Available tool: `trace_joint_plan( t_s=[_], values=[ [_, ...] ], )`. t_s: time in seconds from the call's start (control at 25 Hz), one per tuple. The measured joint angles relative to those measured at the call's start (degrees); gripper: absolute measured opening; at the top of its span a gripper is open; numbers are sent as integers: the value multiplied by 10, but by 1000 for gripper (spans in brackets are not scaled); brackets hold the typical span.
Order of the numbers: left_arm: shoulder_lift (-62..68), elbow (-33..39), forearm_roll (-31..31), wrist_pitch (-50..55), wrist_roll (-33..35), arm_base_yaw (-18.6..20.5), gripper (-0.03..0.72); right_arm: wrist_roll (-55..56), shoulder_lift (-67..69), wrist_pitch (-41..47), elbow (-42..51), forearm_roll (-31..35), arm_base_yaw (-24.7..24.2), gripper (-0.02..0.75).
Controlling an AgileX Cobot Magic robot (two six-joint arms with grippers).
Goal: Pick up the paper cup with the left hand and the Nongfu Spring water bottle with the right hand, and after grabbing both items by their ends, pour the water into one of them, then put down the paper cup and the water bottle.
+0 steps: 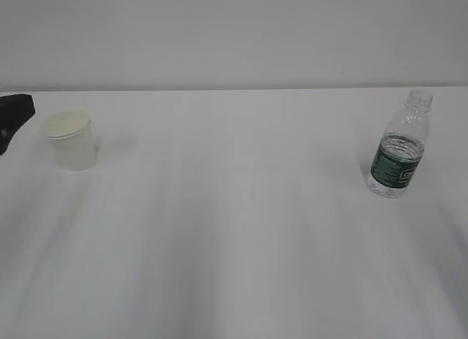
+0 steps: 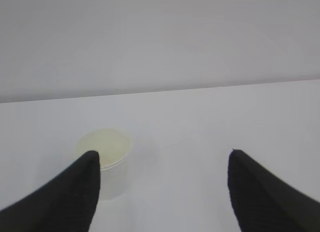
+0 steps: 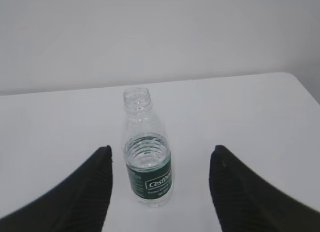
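White paper cup [image 2: 106, 162] and water bottle [image 3: 146, 151] stand ungrasped at lower left and centre; both the left hand [image 2: 162, 179] and the right hand [image 3: 161, 174] are spread, so approach and closing come next.

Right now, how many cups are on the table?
1. The paper cup stands upright on the left side of the white table, far from the water bottle on the right. Nothing large enough to hide another cup.
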Motion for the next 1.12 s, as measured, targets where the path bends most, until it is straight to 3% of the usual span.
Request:
trace_joint_plan(
  t_s=[0.28, 0.52, 0.88, 1.12],
  values=[
    [65, 0, 0, -44, 0, 0, 595, 61, 44, -89, 27, -71, 0, 461],
    [105, 3, 0, -112, 0, 0, 591, 68, 126, -175, 28, -87, 0, 461],
    [136, 80, -24, -270, 0, 0, 587, 70, 244, -325, 28, -93, 0, 461],
    [137, 89, -25, -315, 13, 0, 574, 68, 302, -419, 28, -93, 0, 461]
  ],
)
